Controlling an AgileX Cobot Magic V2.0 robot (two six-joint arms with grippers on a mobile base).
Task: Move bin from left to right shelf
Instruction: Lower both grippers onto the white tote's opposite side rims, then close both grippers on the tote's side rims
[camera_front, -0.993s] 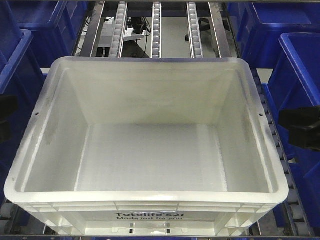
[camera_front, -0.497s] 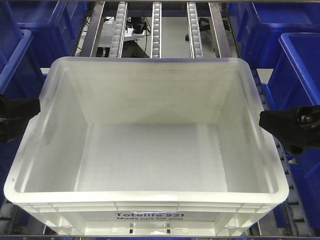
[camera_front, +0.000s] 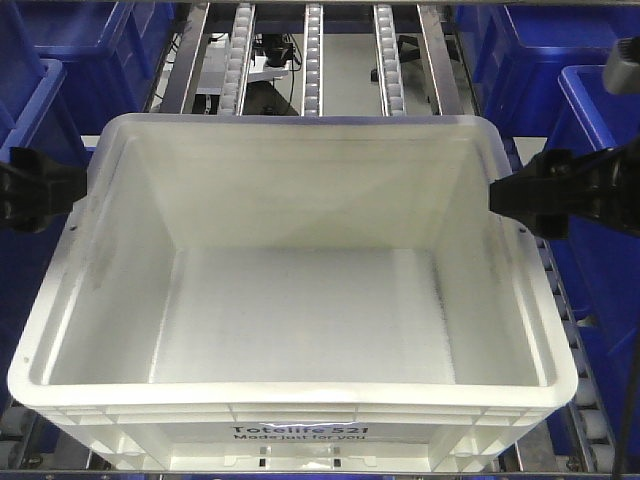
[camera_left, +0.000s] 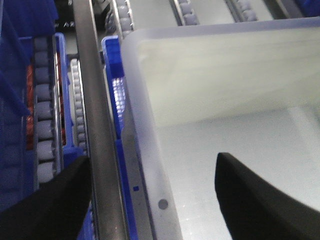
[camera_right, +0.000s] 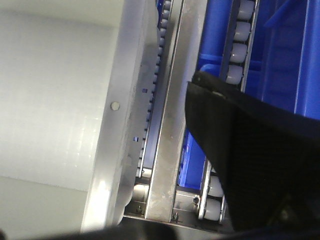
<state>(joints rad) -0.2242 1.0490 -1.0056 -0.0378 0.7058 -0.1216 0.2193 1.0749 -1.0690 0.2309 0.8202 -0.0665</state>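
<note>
Since the earlier frame both tools are sitting higher in view and closer to the rim. Left black tool (camera_front: 75, 188) is hanging spread, one finger on either side of the left wall. Large white rectangular plastic bin (camera_front: 300, 408) is resting on the roller shelf (camera_front: 313, 60). Right black tool (camera_front: 505, 195) is reaching the right rim; spread or pressed together, cannot tell.

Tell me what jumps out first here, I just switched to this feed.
A large white bin fills the front view, empty, sitting on roller tracks between dark blue bins. The left hand straddles its left rim with fingers apart, and the right hand is at its right rim.
</note>
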